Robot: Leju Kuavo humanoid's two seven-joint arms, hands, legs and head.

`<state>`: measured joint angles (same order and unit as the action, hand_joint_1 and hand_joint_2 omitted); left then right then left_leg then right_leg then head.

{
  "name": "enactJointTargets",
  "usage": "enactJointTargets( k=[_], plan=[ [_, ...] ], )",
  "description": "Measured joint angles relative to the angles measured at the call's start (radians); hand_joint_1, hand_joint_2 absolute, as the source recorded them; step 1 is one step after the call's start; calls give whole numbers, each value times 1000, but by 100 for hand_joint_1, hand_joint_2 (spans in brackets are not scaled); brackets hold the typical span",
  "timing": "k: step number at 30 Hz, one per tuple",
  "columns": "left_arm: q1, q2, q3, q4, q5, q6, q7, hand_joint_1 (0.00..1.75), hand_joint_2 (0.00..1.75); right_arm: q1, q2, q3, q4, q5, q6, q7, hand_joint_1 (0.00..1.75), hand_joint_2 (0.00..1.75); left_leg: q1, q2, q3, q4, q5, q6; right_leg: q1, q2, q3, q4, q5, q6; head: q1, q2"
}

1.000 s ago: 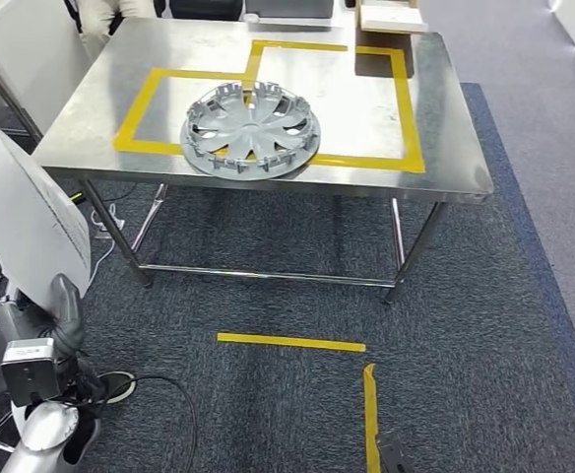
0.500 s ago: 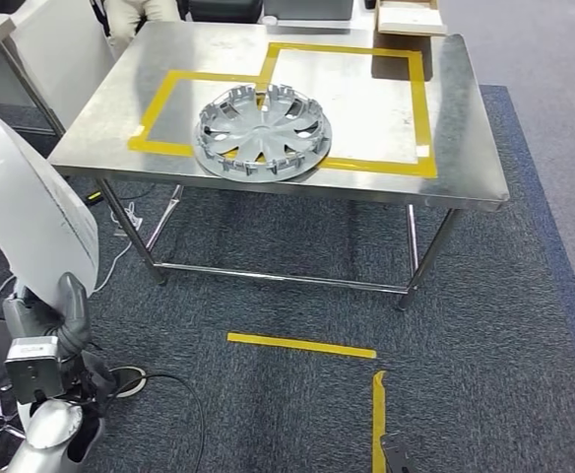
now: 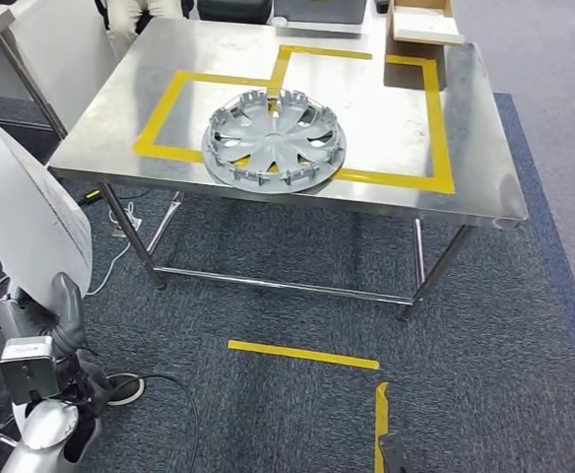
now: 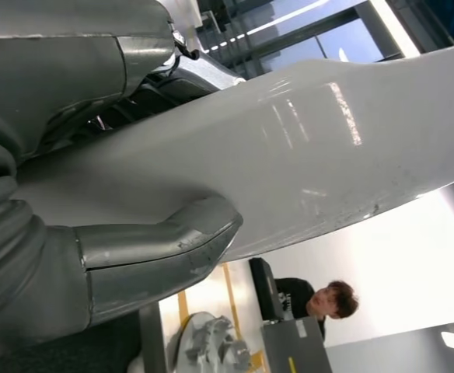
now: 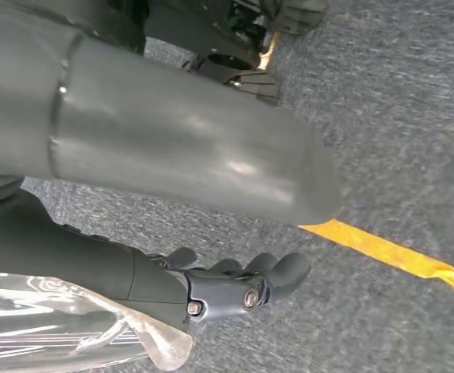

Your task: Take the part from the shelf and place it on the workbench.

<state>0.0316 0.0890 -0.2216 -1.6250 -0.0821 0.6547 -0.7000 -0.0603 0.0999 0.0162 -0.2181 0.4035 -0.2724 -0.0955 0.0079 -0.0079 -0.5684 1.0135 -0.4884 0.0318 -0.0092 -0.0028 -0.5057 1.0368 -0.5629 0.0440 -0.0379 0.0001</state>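
A large white curved panel part [image 3: 25,232] stands at the lower left of the head view, gripped at its lower edge by my left hand [image 3: 55,317]. In the left wrist view the grey thumb [image 4: 154,249] presses on one face of the glossy white part [image 4: 330,148], with the dark fingers on its other face. The steel workbench [image 3: 389,128], marked with yellow tape rectangles, stands ahead across the carpet. My right hand [image 5: 236,284] hangs over the carpet with its dark fingers extended and nothing in them.
A silver hubcap [image 3: 274,136] lies on the workbench's front middle, and a cardboard box [image 3: 421,22] sits at its far right. A person [image 3: 132,12] sits behind the workbench. Yellow tape strips [image 3: 303,355] and a black cable [image 3: 167,389] lie on the carpet.
The whole picture has shifted, so the camera moved: the workbench now sits a little further right and larger. My left hand still holds the white part the same way.
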Motion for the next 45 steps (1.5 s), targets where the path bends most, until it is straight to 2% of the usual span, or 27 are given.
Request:
enactJointTargets(
  k=[3,4,6,7,9,10,11,14,16,17,19,20,21,22,24,25,26,29,31,34,35,36,37,39,40,42,45],
  plan=[
    [-1,0,0,-1,0,-1,0,175,175,0,0,0,0,-1,0,-1,0,0,-2,-1,27,-2,-24,10,0,1,-141,196,-47,4,8,0],
    [2,0,0,-1,0,-1,0,175,175,4,0,0,0,-1,0,-1,0,0,-4,-2,39,-2,-36,11,0,1,-184,238,-62,5,9,0],
    [7,0,0,-1,0,-2,0,175,175,13,0,0,0,-2,0,-2,0,0,-7,-5,74,-3,-63,12,0,1,-220,220,-49,2,11,0],
    [9,-1,0,-1,-1,-2,0,175,175,16,0,0,0,-2,0,-4,0,0,-9,-6,95,-3,-78,12,1,1,-218,169,-14,-3,12,0],
    [12,-3,0,-3,-3,-1,0,175,175,23,-1,0,2,-3,0,-5,0,0,-12,-7,129,-5,-109,7,7,3,-204,61,91,-17,11,0],
    [13,-4,1,-4,-5,0,0,175,175,25,-2,0,2,-3,0,-5,0,0,-11,-8,141,-8,-124,2,11,4,-194,31,123,-23,9,0],
    [15,-5,1,-6,-6,1,0,175,175,27,-2,0,3,-3,0,-6,0,0,-9,-9,153,-10,-132,-4,16,5,-186,18,138,-28,7,0],
    [16,-8,1,-14,-8,2,0,175,175,24,-3,0,2,-3,-1,-7,0,0,-4,-9,158,34,-113,-24,16,7,-140,-1,108,-45,6,0],
    [15,-8,1,-17,-10,2,0,175,175,20,-3,-1,2,-3,-1,-8,0,0,-4,-6,101,142,-100,-34,9,8,-98,-15,87,-54,2,0],
    [16,-8,2,-17,-10,2,0,175,175,19,-3,-1,2,-3,0,-9,0,0,-3,-6,62,203,-113,-38,7,8,-78,-19,75,-56,0,0],
    [18,-7,2,-17,-10,3,0,175,175,20,-3,-1,2,-4,1,-8,0,0,1,-5,-18,275,-183,-45,3,9,-39,-21,49,-55,0,0],
    [20,-7,3,-17,-11,4,0,175,175,21,-3,-1,2,-4,2,-8,0,0,3,-5,-46,277,-211,-48,1,10,-20,-21,35,-54,-1,0],
    [21,-7,3,-17,-12,4,0,175,175,22,-3,-1,2,-4,3,-8,0,0,5,-5,-65,257,-216,-52,-2,12,1,-21,20,-51,0,0],
    [21,-7,3,-17,-13,5,0,175,175,22,-3,-1,2,-4,5,-8,0,0,7,-5,-74,216,-187,-55,-5,14,21,-21,6,-46,0,0],
    [22,-7,4,-17,-16,5,0,175,175,23,-3,-1,3,-4,10,-8,0,0,10,1,-81,118,-59,-58,-8,17,51,-19,-24,-35,0,0],
    [24,-7,4,-17,-18,6,0,175,175,22,-3,-1,3,-4,12,-8,0,0,10,6,-82,87,-9,-55,-7,18,57,-18,-36,-29,-1,0],
    [26,-7,4,-17,-18,6,0,175,175,21,-3,-1,3,-5,14,-8,0,0,9,9,-83,73,22,-50,-6,18,60,-19,-47,-23,-2,0],
    [28,-7,5,-20,-22,11,0,175,175,17,-3,-1,4,-15,19,-9,0,0,7,7,-80,69,26,-27,-5,14,70,-34,-61,-4,-2,0],
    [27,-7,5,-24,-27,16,0,175,175,14,-3,-1,4,-26,24,-10,0,0,10,7,-73,58,26,-15,-5,11,48,10,-87,4,0,0],
    [27,-6,5,-25,-36,22,0,175,175,14,-3,-1,4,-41,32,-11,0,0,6,16,-64,52,18,-2,-4,10,-75,205,-158,7,1,0],
    [28,-6,5,-25,-37,24,0,175,175,15,-3,-2,4,-45,34,-12,0,0,4,19,-60,52,13,1,-3,10,-112,247,-157,6,1,0],
    [28,-6,5,-25,-39,25,0,175,175,17,-3,-3,4,-49,35,-13,0,0,2,23,-56,52,9,3,-2,9,-133,251,-134,3,1,0],
    [28,-6,5,-25,-40,26,0,175,175,18,-3,-5,4,-51,36,-14,0,0,-1,27,-50,51,5,4,0,6,-132,215,-92,-2,1,0],
    [28,-6,5,-25,-42,27,0,175,175,17,-4,-7,5,-53,37,-15,0,0,-6,37,-36,51,-4,2,11,-31,-96,85,-2,-22,0,0],
    [29,-5,5,-25,-43,27,0,175,175,15,-5,-8,5,-54,37,-16,0,0,-7,42,-32,51,-7,0,17,-51,-80,35,23,-30,0,0],
    [30,-3,5,-25,-49,26,0,175,175,11,-7,-10,5,-59,39,-18,0,0,-8,55,-28,48,-11,-9,27,-68,-71,-2,34,-38,0,0],
    [30,4,5,-25,-68,22,0,175,175,13,-7,-17,5,-69,42,-20,0,0,-7,64,-22,51,-21,-26,19,-35,-59,-20,47,-42,1,0]
  ],
)
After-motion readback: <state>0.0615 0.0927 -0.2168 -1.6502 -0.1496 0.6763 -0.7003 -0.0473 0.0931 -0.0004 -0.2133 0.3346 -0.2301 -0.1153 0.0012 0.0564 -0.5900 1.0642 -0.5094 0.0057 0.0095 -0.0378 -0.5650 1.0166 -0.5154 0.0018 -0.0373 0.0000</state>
